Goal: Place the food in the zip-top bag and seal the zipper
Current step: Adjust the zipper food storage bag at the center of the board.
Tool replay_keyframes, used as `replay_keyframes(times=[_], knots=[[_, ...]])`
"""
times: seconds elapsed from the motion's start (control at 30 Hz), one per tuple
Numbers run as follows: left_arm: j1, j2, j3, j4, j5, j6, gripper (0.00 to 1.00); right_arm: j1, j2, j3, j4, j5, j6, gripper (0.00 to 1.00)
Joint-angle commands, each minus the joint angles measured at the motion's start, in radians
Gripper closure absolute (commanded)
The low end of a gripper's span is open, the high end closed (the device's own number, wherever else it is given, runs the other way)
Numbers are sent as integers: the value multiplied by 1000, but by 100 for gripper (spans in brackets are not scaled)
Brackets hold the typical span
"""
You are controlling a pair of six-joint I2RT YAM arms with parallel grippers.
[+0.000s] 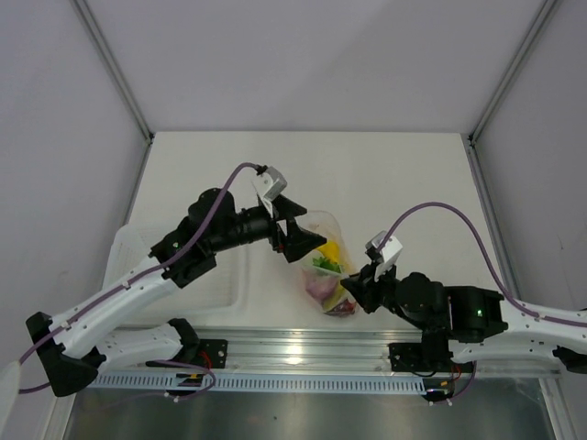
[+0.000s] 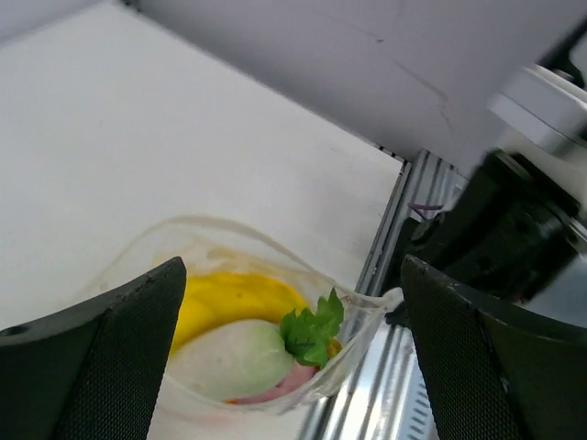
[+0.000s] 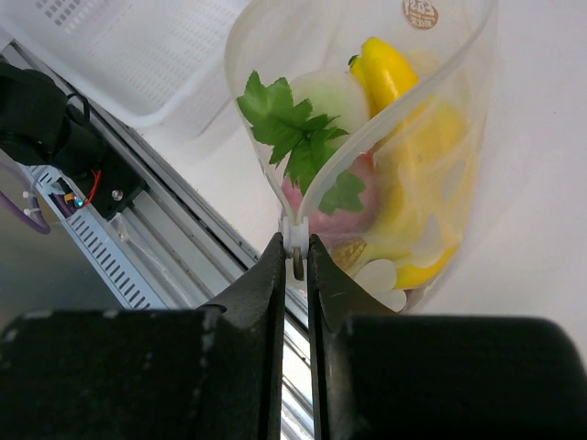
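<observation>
Roughly by size: the white table (image 1: pixel 385 174) fills the cell, w/ an aluminium rail (image 1: pixel 303 348) along its near edge by the arm bases. A shallow translucent white tray (image 1: pixel 225 293) sits front-left on the table. The left arm (image 1: pixel 138 289) reaches up & rightward over the tray. The right arm (image 1: pixel 495 316) comes in low from the right, close to the rail.

The zip-top bag (image 1: pixel 321 247) sits on the table btwn the two grippers, just beside the tray's right edge and near the rail. It's clear & crinkly, so the contents show through.

The left gripper (image 1: pixel 298 226) is released: jaws spread wide, nothing held. In its wrist view the bag's mouth lies btwn and ahead of the two fingers (image 2: pixel 138 321). Can't tell if either pad touches the film.

The right gripper (image 3: pixel 295 243) is clenched, pinching one corner of the bag's mouth btwn its tips.

All the food in view is inside the bag. The yellow pepper (image 3: pixel 390 64) is uppermost, w/ more yellow below it. The white radish (image 3: pixel 335 96) is beside it, and its green leaves (image 3: pixel 293 128) spill toward the pinched corner. A red-purple piece (image 3: pixel 303 197) lies low, partly hidden.

The zipper (image 3: pixel 367 151) is a thin clear strip along the mouth. Its two lips spread apart from the pinched end, so the mouth gapes open, not sealed.
</observation>
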Motion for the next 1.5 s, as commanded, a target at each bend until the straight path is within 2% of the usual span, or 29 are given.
replay_keyframes(times=[0.0, 0.1, 0.2, 0.3, 0.33, 0.4, 0.63, 0.73, 0.77, 0.97, 1.13, 1.23, 1.3, 1.47], knots=[[-43, -15, -46, 213, 224, 307, 1, -14, -47, -12, 21, -11, -3, 100], [-51, 2, -84, 271, 342, 442, 1, -22, -73, -23, 25, -32, -11, 100], [-50, 42, -37, 203, 292, 451, 3, -37, -83, -21, 5, -26, 3, 100], [-50, 63, -9, 180, 280, 401, 26, -38, -89, -27, -20, -21, 21, 100], [-50, 69, 0, 126, 242, 381, 48, -40, -92, -30, -28, -17, 26, 100], [-48, 69, -1, 106, 148, 339, 67, -40, -102, -33, -34, -9, 37, 100], [-47, 111, 57, -55, 71, 249, 99, -42, -122, -9, -126, 19, 109, 100], [-45, 166, 104, -153, 103, 232, 99, -43, -112, 17, -184, 28, 170, 100], [-45, 189, 113, -164, 153, 229, 99, -43, -106, 20, -198, 31, 187, 100], [-45, 258, 112, -112, 321, 170, 99, -40, -96, 25, -236, 52, 276, 100], [-47, 253, 106, -95, 280, 121, 99, -40, -98, 34, -252, 120, 346, 100], [-50, 191, 46, 1, 296, 97, 99, -40, -101, 40, -247, 141, 348, 100], [-51, 181, 44, 6, 298, 101, 99, -42, -98, 45, -245, 144, 345, 100], [-73, 270, 176, -268, 245, 199, 99, -42, -86, 74, -255, 132, 330, 100]])
